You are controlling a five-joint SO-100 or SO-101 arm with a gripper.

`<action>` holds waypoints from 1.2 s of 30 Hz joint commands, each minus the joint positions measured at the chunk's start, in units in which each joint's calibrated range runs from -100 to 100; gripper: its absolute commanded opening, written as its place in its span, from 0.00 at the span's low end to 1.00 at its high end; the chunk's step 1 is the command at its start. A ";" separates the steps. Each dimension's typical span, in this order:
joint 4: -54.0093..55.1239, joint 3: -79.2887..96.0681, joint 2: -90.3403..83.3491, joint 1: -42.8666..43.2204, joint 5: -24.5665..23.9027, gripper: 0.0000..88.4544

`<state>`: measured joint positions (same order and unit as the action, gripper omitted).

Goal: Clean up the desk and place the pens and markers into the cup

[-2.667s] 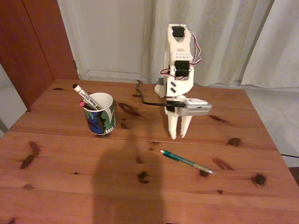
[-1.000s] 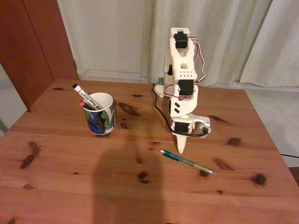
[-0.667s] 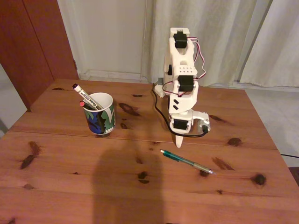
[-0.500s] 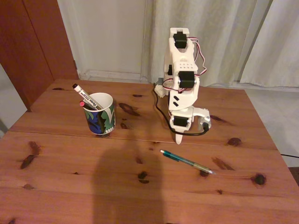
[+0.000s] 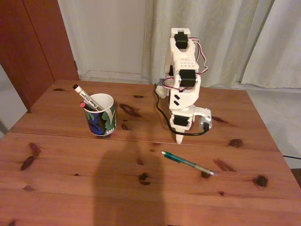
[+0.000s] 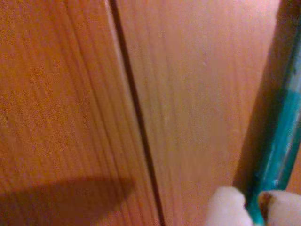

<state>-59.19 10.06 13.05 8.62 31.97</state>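
Fingertips of our gripper (image 6: 251, 207) hover near the teal pen (image 6: 277, 141), which lies on the desk (image 5: 70, 188); marker (image 5: 87, 98) and black pen (image 5: 83, 105) stand in the cup (image 5: 101, 120).

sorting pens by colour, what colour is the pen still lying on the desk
Teal-green, with a clear tip. The pen shows best in the fixed view, lying on the desk near the gripper.

Teal pen (image 5: 188, 163) flat on desk (image 5: 70, 188); black pen (image 5: 83, 106), white marker (image 5: 87, 98) in cup (image 5: 101, 121)

curtains (image 5: 235, 37): pale, pleated, upper right | wooden panel (image 5: 33, 42): red-brown, upper left | wall (image 5: 108, 33): white | light: dim, warm
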 commanded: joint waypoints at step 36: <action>0.31 -5.37 2.30 1.72 -1.37 0.27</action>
<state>-59.44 8.37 15.17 9.72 30.84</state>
